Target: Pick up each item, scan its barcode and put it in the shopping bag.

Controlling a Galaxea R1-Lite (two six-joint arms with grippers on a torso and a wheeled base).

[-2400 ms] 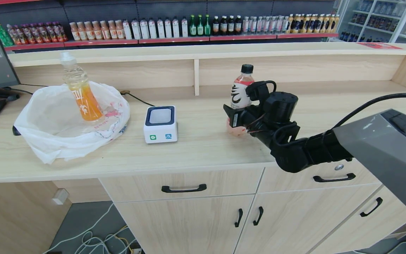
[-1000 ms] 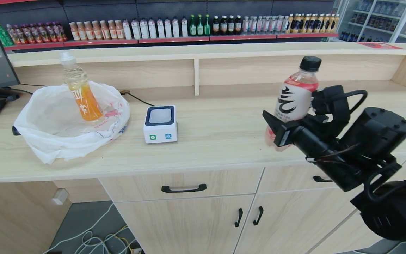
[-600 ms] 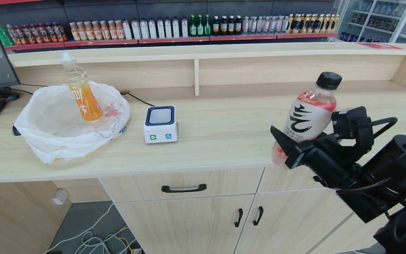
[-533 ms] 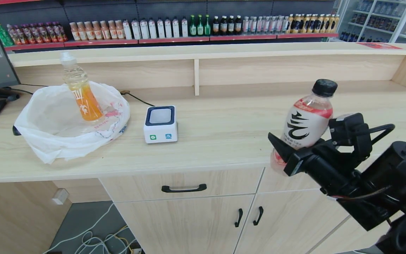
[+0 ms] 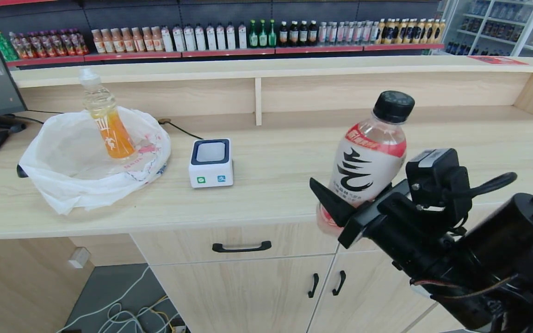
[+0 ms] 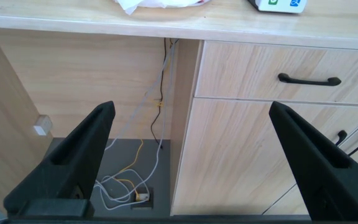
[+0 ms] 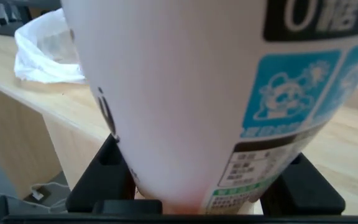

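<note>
One orange drink bottle (image 5: 109, 125) already stands in the shopping bag (image 5: 72, 185) at the table's (image 5: 271, 194) left; the right hand (image 5: 354, 206) is clamped round the lower body of the white-labelled bottle (image 5: 368, 157), upright in the air, well right of the scanner (image 5: 211, 163). Scanning and bagging this bottle seem left to do; the left hand (image 6: 197, 155) is held in front of the table, a little above its top, spread wide and empty.

A pink drink bottle (image 5: 368, 157) with a black cap and white label leans slightly, held off the tabletop (image 5: 271, 185) at four o'clock from the white scanner (image 5: 211, 163), clamped low between the right gripper's (image 5: 363, 200) fingers. At the scanner's nine o'clock, an orange drink bottle (image 5: 107, 120) stands tilted in the open white shopping bag (image 5: 77, 180).
</note>
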